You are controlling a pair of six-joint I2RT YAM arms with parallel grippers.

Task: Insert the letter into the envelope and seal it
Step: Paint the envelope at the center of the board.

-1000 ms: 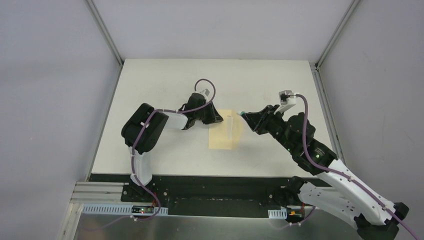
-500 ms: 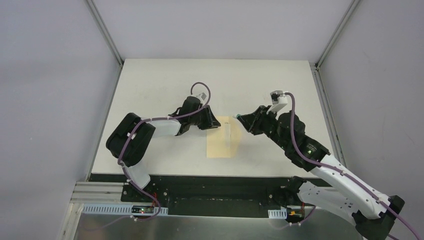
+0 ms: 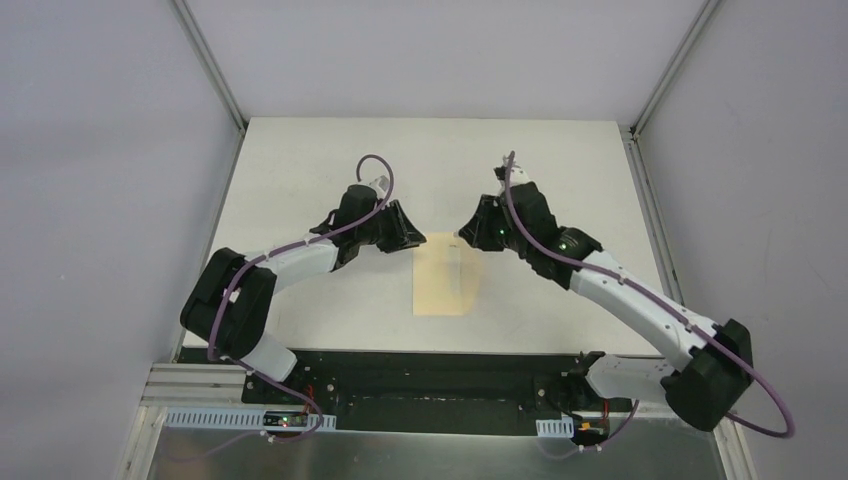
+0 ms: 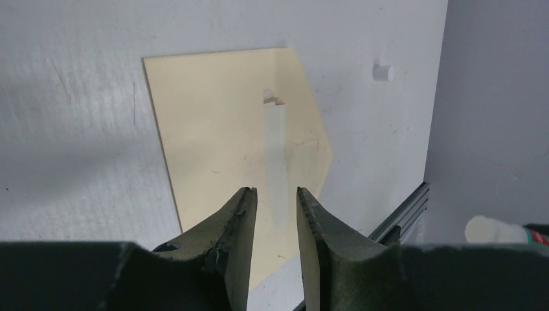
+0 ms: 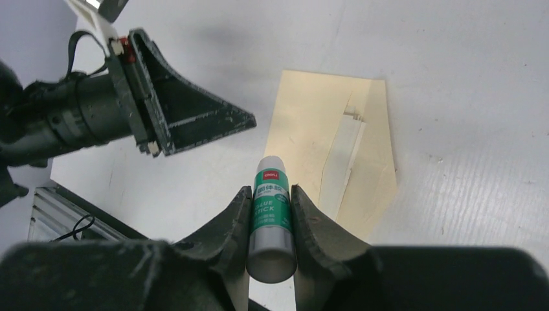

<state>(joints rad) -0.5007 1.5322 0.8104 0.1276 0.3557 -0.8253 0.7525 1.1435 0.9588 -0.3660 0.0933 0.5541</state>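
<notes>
Since the envelope (image 3: 440,285) lies flat on the bench (image 3: 300,180) with its long axis running from the arm bases toward the far edge, the flap side decides which arm should act.

Left of the envelope's far corner hangs the left tool (image 4: 275,192). Its fingers are released with a narrow gap and nothing between them, and in its own view they aim down the envelope's length.

The pointed flap juts from the envelope's right long edge. A pale strip (image 4: 277,149) runs lengthwise just inside that fold. No separate cream sheet shows anywhere on the bench, so I judge the letter already sits inside the envelope, though it cannot be seen there.

Just beside the envelope's far right corner is the right tool (image 5: 270,191), clenched on a green-and-white glue stick (image 5: 270,207) whose white end points at the flap. That arm is on the flap side, so gluing seems to fall to it.

Beyond the envelope's right edge, well apart, a small white cap-like piece (image 4: 383,71) lies on the bench. Nothing stands between the stick and the flap. The left tool is near enough to crowd a sweep along the far end.
</notes>
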